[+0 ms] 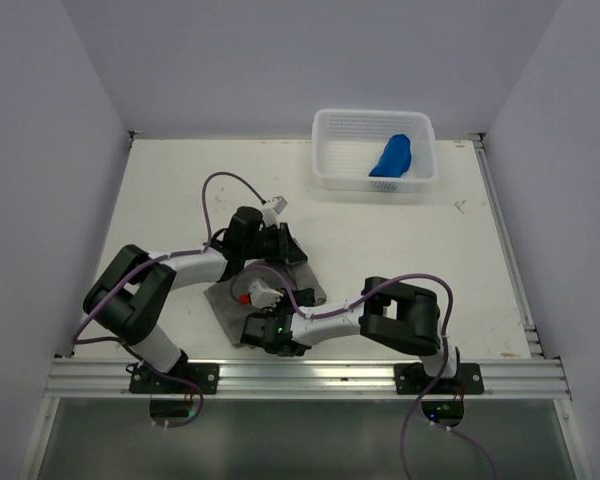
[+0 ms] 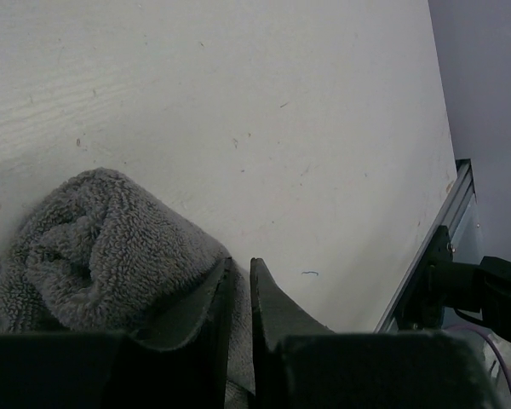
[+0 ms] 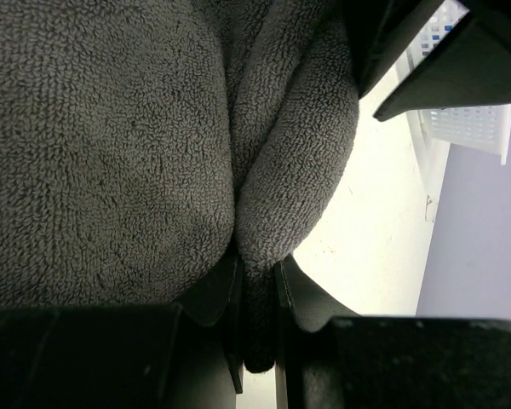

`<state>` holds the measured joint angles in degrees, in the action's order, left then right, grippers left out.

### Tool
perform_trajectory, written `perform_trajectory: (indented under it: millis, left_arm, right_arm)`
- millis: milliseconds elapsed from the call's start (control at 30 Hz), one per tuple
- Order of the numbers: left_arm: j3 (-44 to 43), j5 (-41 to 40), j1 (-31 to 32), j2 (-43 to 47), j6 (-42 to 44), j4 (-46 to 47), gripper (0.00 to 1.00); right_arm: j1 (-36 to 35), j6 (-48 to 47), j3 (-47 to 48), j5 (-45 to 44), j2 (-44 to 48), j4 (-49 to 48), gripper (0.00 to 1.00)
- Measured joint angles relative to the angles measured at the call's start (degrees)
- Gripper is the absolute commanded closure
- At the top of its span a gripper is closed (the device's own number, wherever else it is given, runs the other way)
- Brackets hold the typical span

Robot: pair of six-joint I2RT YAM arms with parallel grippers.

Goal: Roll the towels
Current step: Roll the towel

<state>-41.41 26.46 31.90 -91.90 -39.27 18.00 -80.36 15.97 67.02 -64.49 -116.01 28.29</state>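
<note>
The grey towel [image 1: 224, 298] lies bunched on the table near the front, between both arms. My left gripper [image 1: 285, 248] is at its far edge. In the left wrist view the left gripper [image 2: 240, 262] has its jaws almost together, with a thin layer of the grey towel [image 2: 94, 247] between them. My right gripper [image 1: 252, 328] is at the towel's near edge. In the right wrist view the right gripper [image 3: 257, 268] is shut on a fold of the grey towel [image 3: 111, 153]. The blue towel [image 1: 392, 155] lies crumpled in the basket.
The white perforated basket [image 1: 325, 150] stands at the back right of the table; a corner of it shows in the right wrist view [image 3: 468, 119]. Purple cables loop over both arms. The metal rail [image 1: 310, 375] runs along the front edge.
</note>
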Motion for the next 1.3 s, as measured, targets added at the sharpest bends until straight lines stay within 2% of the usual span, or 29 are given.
perform_trajectory:
  millis: [67, 433, 567, 667, 700, 900, 933, 967, 1300]
  left_arm:
    - [0.00, 0.13, -0.02, -1.36, 0.11, 0.66, 0.87]
    - [0.09, -7.41, 0.13, -0.87, 2.75, -3.54, 0.90]
    - [0.94, -9.49, 0.22, -0.63, 2.89, -3.39, 0.91]
    - [1.60, -10.97, 0.44, -0.63, 2.84, -2.97, 0.91]
    - [1.75, -11.30, 0.46, -0.63, 2.78, -2.80, 0.92]
    - [2.51, -12.90, 0.48, -0.63, 1.81, -1.92, 0.95]
    - [2.71, -13.42, 0.46, -0.63, 1.77, -1.66, 0.95]
    - [2.89, -13.86, 0.42, -0.63, 1.75, -1.38, 0.95]
    - [4.76, -15.47, 0.37, -0.61, 0.68, 1.90, 0.97]
  right_arm:
    - [0.00, -0.31, 0.00, 0.11, 0.00, -0.02, 1.00]
    - [0.07, -0.37, -1.09, 0.46, 0.74, -2.36, 1.00]
    - [0.46, 1.11, -3.13, 2.14, 3.41, -4.96, 0.90]
    - [1.14, 2.82, -4.70, 3.91, 5.86, -6.88, 0.87]
    - [1.31, 3.34, -5.14, 4.39, 6.51, -7.43, 0.80]
    - [1.55, 6.19, -7.48, 5.81, 10.38, -9.49, 0.62]
    - [1.51, 6.60, -7.78, 5.99, 11.08, -9.42, 0.53]
    - [1.49, 6.99, -8.09, 6.16, 11.82, -9.38, 0.50]
    - [1.25, 10.78, -11.19, 9.14, 23.45, -8.17, 0.46]
